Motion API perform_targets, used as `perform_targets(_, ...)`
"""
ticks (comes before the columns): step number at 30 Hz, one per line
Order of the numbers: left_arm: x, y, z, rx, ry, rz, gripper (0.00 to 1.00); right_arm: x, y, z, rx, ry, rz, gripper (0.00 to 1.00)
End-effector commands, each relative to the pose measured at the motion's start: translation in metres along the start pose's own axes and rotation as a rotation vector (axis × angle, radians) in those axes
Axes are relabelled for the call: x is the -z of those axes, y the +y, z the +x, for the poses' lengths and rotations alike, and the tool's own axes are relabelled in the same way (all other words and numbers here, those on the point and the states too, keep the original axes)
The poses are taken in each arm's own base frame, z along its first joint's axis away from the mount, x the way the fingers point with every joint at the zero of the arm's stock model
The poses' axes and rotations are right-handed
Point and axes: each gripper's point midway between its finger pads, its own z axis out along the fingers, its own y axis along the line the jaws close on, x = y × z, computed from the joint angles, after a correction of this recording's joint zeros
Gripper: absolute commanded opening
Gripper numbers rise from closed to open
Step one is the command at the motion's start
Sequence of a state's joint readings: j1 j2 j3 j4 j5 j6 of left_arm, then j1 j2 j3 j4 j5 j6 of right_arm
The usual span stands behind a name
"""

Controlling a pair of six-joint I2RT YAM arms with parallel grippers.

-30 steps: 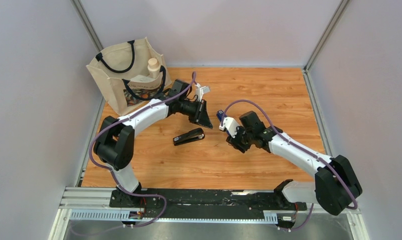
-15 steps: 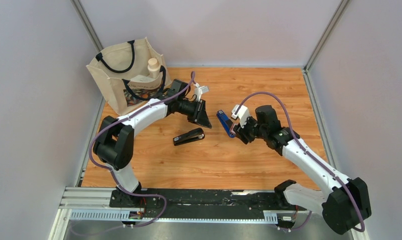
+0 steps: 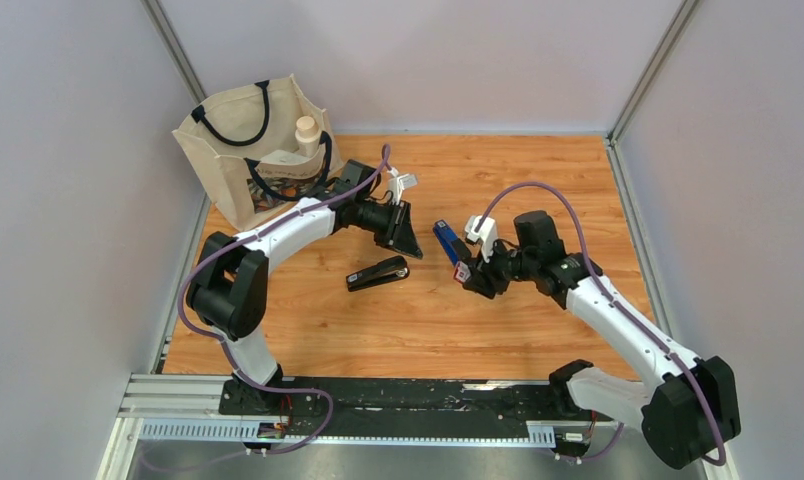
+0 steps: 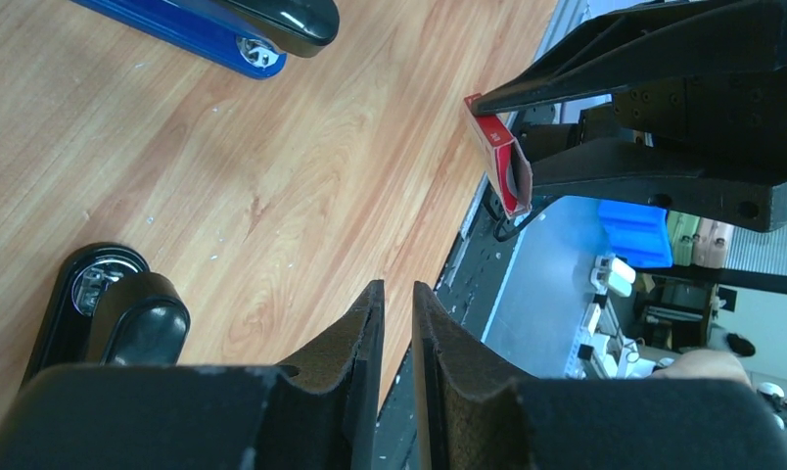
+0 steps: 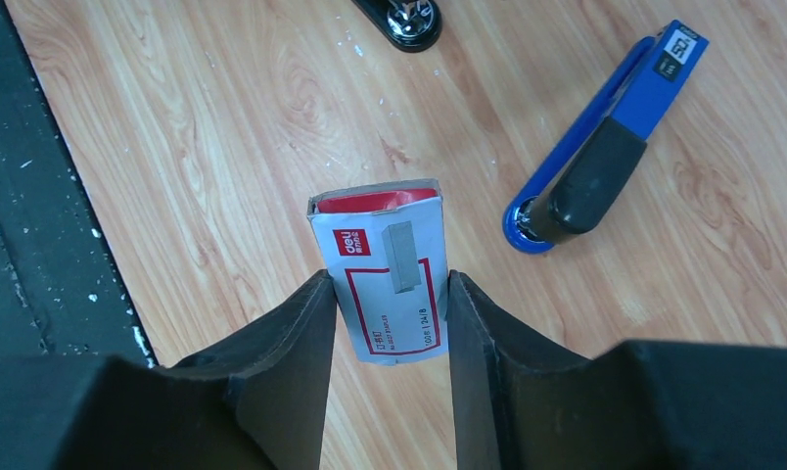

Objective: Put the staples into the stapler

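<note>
The staples box (image 5: 390, 264), white with red print, is clamped between my right gripper's fingers (image 5: 388, 279) and held above the wood with its red open end pointing away from the wrist. In the top view this gripper (image 3: 468, 275) hovers just front-right of the blue stapler (image 3: 445, 240), which lies flat on the table. The stapler also shows in the right wrist view (image 5: 605, 147) and the left wrist view (image 4: 204, 24). My left gripper (image 3: 406, 238) is shut and empty (image 4: 392, 294), above the table just left of the blue stapler. From it I see the box (image 4: 497, 157).
An all-black stapler (image 3: 378, 273) lies on the table in front of the left gripper, also in the wrist views (image 4: 106, 304) (image 5: 399, 18). A canvas tote bag (image 3: 253, 150) with a bottle stands at the back left corner. Grey walls enclose the table.
My right arm has swung back and to the right, uncovering the blue stapler, then the gripper with the staples box dipped toward the front left. The left arm has not moved.
</note>
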State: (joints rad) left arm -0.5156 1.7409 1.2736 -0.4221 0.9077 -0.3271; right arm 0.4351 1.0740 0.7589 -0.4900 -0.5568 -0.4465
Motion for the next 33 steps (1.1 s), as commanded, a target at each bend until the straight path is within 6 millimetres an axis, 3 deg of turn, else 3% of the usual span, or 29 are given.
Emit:
perform_targets(1,0.009,-0.013,-0.005,-0.069,-0.029,0.024,0.25,-0.001,0.009,-0.013,0.029,-0.033,-0.072,0.23)
perform_targets(3,0.008,-0.011,-0.003,-0.067,-0.022,0.022,0.25,-0.007,0.012,-0.005,0.040,0.004,-0.090,0.25)
perform_targets(7,0.007,-0.008,0.000,-0.069,-0.012,0.019,0.25,-0.023,-0.001,0.017,0.048,0.119,-0.027,0.43)
perform_targets(15,0.006,-0.001,0.008,-0.070,0.014,0.005,0.25,-0.050,-0.009,0.077,0.043,0.430,-0.007,0.52)
perform_targets(19,0.007,0.000,0.009,-0.068,0.015,0.006,0.27,-0.054,-0.005,0.079,0.070,0.463,-0.006,0.71)
perform_targets(22,0.006,0.001,0.012,-0.067,0.019,0.008,0.28,-0.051,-0.008,0.074,0.088,0.453,0.011,0.79)
perform_targets(33,0.004,0.003,0.015,-0.059,0.024,0.014,0.28,-0.037,-0.012,0.103,0.242,0.531,0.005,0.80)
